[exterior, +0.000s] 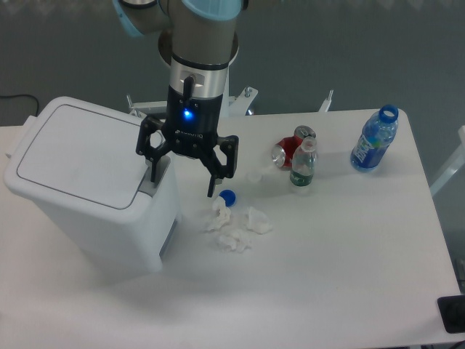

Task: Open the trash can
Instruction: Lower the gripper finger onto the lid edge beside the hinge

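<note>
your pincer (183, 180) was spread wide and held nothing. its left finger (153, 169) hung right at the grey tab on the front rim of the trash can (87, 189), which stood shut at the table's (349, 262) left end. the other finger hung above a blue cap (228, 196) and crumpled tissues (234, 227).

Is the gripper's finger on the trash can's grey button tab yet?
Cannot tell. The fixed camera shows one finger of the open gripper overlapping the grey tab at the trash can front rim, hiding any gap or contact.
</note>
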{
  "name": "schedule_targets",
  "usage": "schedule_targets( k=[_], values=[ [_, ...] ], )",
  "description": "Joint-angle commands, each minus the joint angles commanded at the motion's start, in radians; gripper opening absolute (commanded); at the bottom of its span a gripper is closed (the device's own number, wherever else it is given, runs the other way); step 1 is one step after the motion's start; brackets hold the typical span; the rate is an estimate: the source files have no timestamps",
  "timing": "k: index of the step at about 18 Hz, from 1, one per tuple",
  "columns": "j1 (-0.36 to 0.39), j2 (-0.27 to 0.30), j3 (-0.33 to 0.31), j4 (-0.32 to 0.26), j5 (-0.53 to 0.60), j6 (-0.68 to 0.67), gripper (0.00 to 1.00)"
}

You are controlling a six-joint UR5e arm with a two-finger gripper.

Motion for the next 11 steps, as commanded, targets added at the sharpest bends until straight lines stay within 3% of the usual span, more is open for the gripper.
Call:
schedule_targets(
  k=[11],
  values=[
    [-0.006,-0.002,0.0,0.0,0.0,0.003,1.0]
  ],
)
